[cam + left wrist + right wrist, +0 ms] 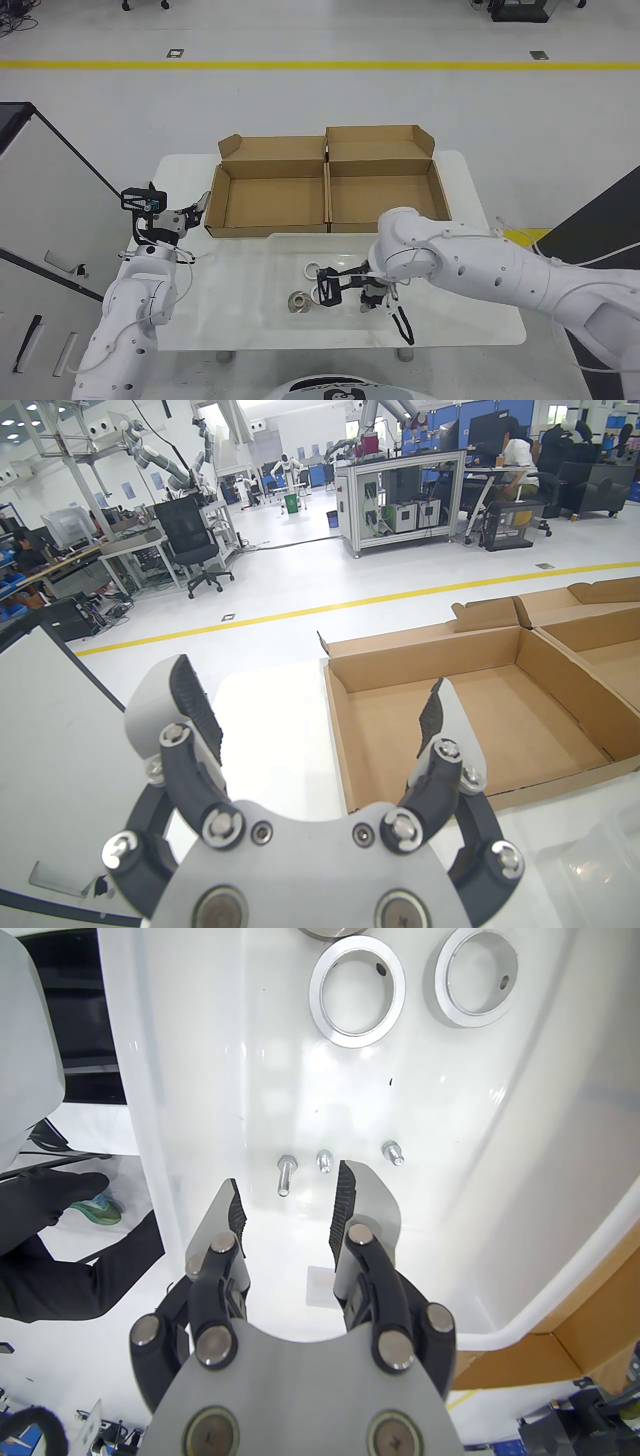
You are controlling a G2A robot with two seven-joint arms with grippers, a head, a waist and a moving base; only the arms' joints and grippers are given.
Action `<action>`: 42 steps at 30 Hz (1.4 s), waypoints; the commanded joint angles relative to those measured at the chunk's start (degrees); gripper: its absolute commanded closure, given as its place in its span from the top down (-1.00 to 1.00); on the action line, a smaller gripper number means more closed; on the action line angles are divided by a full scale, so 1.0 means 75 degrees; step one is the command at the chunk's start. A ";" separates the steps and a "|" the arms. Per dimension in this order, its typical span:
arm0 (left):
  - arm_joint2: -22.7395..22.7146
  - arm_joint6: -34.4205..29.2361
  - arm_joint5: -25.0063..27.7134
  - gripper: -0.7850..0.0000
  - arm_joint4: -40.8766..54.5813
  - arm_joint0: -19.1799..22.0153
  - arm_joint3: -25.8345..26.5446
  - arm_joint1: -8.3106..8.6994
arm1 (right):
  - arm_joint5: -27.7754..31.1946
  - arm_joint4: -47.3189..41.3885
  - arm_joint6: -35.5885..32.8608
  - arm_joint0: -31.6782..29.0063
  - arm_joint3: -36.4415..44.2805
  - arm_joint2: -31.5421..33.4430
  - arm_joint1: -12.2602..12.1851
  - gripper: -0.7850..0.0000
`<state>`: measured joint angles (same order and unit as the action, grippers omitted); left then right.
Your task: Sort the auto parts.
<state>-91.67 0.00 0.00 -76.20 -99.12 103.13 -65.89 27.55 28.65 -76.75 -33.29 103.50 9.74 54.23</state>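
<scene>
Right gripper [289,1180] hovers half open and empty above three short silver bolts [324,1160] set in a row in the white tray [450,1128], with wide metal rings [356,998] beyond them. Two open cardboard boxes [270,200] stand side by side behind the tray.

3 bolts [284,1175] [324,1161] [393,1152], 3 rings [357,990] [476,978] [298,300], 2 cardbd boxes [270,200] [385,197]

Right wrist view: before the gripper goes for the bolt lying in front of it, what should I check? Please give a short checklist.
1. Right gripper open: ok.
2. Lying bolt in line with the gap between the fingers: ok.
3. Next bolt apart from it: ok, but close.
4. Height above the tray: cannot tell.
5. Left gripper off the tray: ok.
6. Left box, right box empty: ok.
</scene>
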 commanded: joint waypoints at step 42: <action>0.0000 0.0000 0.0000 1.00 0.0000 0.0000 0.0000 0.0000 | 0.0051 0.0463 0.0050 -0.0451 -0.0754 0.0000 0.0359 -0.05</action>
<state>-91.67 0.00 0.00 -76.20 -99.12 103.13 -65.89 27.90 32.08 -76.41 -36.65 97.93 9.74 56.87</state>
